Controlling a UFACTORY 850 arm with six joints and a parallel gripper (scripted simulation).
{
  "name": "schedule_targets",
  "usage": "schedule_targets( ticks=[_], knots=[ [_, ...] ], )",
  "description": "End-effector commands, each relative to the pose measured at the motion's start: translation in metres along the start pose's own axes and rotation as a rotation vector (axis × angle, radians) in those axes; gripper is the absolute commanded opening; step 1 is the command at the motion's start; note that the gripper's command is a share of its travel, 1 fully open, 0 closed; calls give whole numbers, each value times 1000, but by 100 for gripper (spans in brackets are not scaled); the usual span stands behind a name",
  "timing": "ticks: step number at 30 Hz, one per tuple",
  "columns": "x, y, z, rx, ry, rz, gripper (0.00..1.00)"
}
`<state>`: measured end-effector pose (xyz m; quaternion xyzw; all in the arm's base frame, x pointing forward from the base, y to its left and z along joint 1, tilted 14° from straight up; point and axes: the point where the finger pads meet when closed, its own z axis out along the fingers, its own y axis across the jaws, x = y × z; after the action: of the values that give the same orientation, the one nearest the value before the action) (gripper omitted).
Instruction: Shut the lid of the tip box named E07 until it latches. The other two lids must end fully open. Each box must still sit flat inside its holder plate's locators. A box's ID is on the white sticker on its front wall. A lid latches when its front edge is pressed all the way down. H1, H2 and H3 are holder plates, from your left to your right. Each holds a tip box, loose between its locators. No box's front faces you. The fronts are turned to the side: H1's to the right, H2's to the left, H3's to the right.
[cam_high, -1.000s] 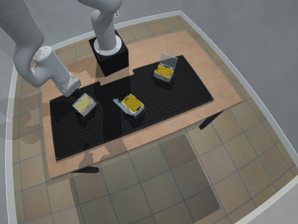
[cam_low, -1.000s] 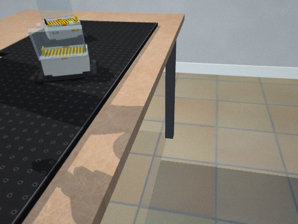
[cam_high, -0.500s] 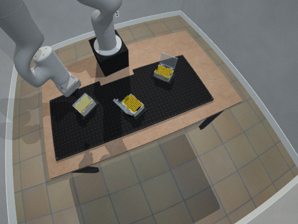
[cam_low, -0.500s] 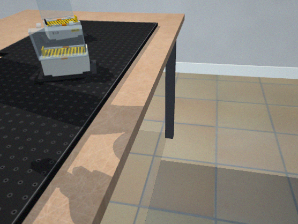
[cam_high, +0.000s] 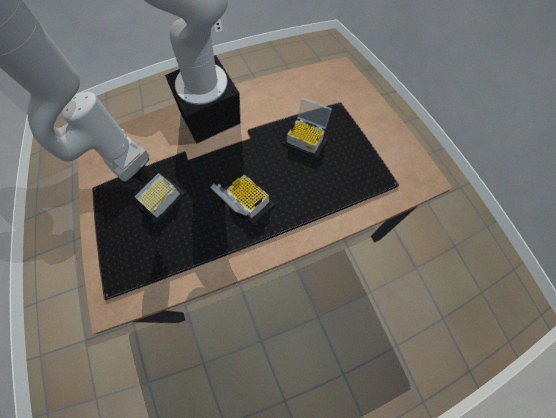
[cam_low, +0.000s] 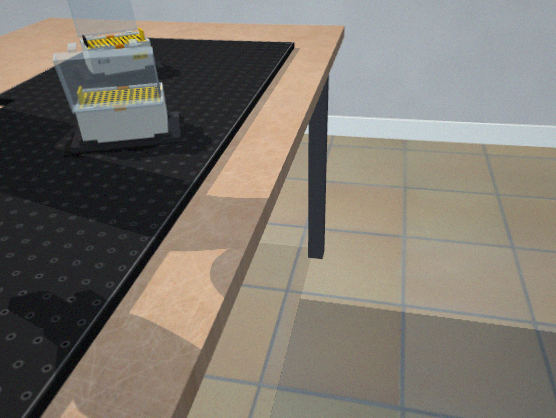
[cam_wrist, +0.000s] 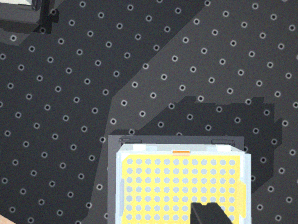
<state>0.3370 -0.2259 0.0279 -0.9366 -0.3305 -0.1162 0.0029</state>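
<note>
Your claw (cam_high: 140, 176) (cam_wrist: 204, 205), pressed together on nothing, hangs at 11 o'clock of the left box (cam_high: 169, 205) (cam_wrist: 119, 197) from above; its lid (cam_high: 157, 193) (cam_wrist: 172, 185) seems light, stiff: push the front edge, don't pinch.

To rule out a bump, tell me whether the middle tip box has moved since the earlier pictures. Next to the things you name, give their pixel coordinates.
No; the middle tip box (cam_high: 248, 194) (cam_low: 122, 124) sits at the same spot on the black board (cam_high: 320, 185) (cam_low: 100, 200) (cam_wrist: 65, 95).
</note>
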Motion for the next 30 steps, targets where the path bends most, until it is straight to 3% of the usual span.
schedule_targets(
  ticks=[1,24,30],
  knots=[
    [-9,1,10,-18,1,-2,0],
    [-48,2,50,-18,1,-2,0],
    [-48,2,51,-18,1,-2,0]
  ],
)
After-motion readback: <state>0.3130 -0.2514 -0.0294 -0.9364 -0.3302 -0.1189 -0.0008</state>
